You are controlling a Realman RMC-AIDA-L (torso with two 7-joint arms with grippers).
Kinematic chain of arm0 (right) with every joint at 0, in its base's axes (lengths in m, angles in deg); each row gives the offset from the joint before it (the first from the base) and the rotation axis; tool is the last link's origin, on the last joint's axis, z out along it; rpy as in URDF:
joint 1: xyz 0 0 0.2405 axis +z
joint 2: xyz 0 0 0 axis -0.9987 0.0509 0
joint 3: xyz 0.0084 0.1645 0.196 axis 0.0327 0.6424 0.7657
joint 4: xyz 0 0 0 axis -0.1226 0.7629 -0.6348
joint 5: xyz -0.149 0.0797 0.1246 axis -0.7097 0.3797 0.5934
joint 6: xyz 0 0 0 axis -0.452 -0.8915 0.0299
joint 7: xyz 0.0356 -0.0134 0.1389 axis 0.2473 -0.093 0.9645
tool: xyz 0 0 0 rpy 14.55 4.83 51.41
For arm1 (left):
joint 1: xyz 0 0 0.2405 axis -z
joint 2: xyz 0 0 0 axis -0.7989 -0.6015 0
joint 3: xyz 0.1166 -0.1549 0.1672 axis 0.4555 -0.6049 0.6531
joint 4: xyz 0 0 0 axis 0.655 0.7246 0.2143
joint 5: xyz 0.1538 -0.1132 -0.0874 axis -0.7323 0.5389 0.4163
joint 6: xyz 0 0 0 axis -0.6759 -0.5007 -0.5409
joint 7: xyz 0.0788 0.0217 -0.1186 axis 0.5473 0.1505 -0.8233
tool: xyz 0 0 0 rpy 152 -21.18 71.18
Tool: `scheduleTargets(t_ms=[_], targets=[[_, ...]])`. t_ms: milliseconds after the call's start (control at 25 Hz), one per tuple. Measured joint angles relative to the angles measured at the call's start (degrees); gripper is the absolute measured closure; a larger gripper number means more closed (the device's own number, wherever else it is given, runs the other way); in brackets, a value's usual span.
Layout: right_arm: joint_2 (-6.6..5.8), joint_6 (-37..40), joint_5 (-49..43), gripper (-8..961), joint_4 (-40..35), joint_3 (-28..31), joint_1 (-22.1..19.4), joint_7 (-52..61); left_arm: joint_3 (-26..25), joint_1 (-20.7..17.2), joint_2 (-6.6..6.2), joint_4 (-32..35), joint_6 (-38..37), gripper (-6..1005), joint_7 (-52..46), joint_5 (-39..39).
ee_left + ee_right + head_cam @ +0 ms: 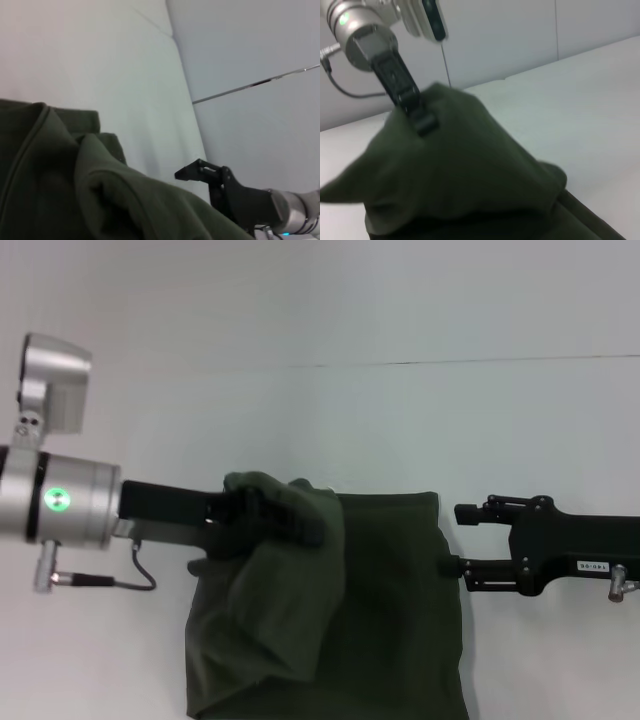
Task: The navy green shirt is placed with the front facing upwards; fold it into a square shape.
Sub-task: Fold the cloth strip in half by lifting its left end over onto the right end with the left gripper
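The navy green shirt (390, 610) lies on the white table (330, 410), already gathered into a narrower dark block that runs from about the middle of the head view down to its bottom edge. Its far edge is straight and its right side falls in a fairly even line. No chest print or collar label shows in any view.

The left claw (285, 520) reaches in from the robot's left, over the shirt's far left corner. It is pinching a fold of the fabric: a flap of the shirt is lifted off the table and drapes over and around the black fingers, hanging down in a loose, wrinkled sheet over the flat part beneath. The right wrist view shows the same thing from the other side, with the left claw (420, 117) buried in a raised hump of green cloth, the silver wrist above it. In the left wrist view, folded layers of the shirt (60, 180) with a stitched hem fill the near corner.

The right claw (460, 540) comes in from the robot's right, at the shirt's right edge near the far corner. Its two black fingers stand spread, one above the other in the head view, the lower one touching or just beside the cloth edge, and nothing is held between them. It also appears in the left wrist view (192, 172), beyond the cloth.
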Motion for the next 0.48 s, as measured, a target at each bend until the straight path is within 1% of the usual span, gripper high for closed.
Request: scheduleTargets(t_ms=[120, 320, 400, 480], targets=[[0.0, 0.0, 0.0, 145, 0.0, 0.0, 0.0, 0.0, 0.2, -0.2, 0.41, -3.1, 2.2, 842, 2.1, 0.2], [0.0, -0.1, 0.0, 145, 0.0, 0.3, 0.0, 0.0, -0.1, -1.6, 1.69, -4.4, 5.3, 840, 4.5, 1.3], [0.0, -0.3, 0.0, 145, 0.0, 0.4, 0.0, 0.0, -0.1, -1.9, 1.73, -5.7, 5.4, 839, 6.2, 2.6], [0.0, -0.5, 0.0, 145, 0.0, 0.4, 0.0, 0.0, 0.4, -2.0, 1.49, -7.8, 5.3, 838, 7.5, 3.6]])
